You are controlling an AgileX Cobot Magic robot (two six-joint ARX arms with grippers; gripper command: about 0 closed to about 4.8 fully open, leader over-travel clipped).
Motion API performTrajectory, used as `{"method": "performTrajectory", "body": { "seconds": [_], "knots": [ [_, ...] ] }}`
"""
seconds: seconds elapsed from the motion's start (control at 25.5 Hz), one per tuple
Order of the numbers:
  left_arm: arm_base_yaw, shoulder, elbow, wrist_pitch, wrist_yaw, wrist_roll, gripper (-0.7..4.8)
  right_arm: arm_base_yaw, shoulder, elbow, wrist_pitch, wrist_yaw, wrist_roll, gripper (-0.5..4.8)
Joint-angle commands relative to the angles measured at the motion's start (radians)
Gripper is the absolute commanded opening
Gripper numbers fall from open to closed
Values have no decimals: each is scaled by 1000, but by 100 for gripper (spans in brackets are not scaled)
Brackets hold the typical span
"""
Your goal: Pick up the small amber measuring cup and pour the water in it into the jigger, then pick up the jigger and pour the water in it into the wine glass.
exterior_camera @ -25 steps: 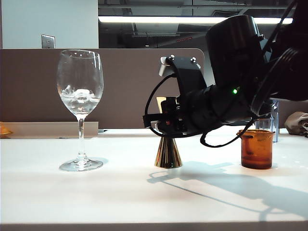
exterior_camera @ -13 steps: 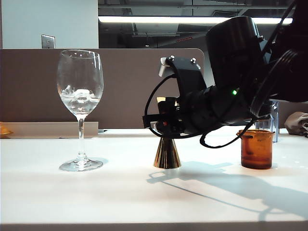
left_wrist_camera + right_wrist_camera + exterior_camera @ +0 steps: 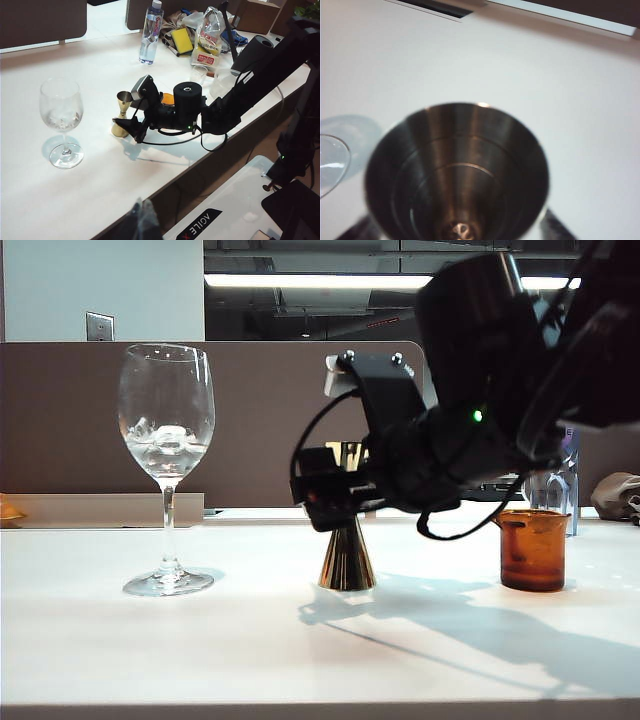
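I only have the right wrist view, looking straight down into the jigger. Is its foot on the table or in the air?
Observer: On the table. The jigger stands upright on the table, with the right claw at its upper cone.
Operator: Where is the amber cup?
Observer: The small amber measuring cup stands upright on the table, to the right of the jigger in the exterior view and apart from it.
Operator: And the left arm?
Observer: The left claw hangs well above the table, away from all the vessels. It is shut.
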Motion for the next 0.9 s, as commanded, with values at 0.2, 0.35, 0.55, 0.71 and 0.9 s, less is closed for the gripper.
{"method": "performTrajectory", "body": {
  "seconds": [0.2,0.35,0.55,0.71,0.9],
  "knots": [
    [1,0,3,-3,3,1,-2,50,-203,-149,-42,196,5,455],
    [1,1,3,-3,3,1,-2,92,-380,-266,-55,241,5,446],
    [2,1,3,-3,4,1,-2,148,-627,-376,-153,304,4,50],
    [1,0,3,-3,3,1,-2,137,-827,-404,-351,299,4,-5],
    [1,1,3,-3,3,1,-2,-15,-961,-431,-443,73,5,-5]
  ]
}}
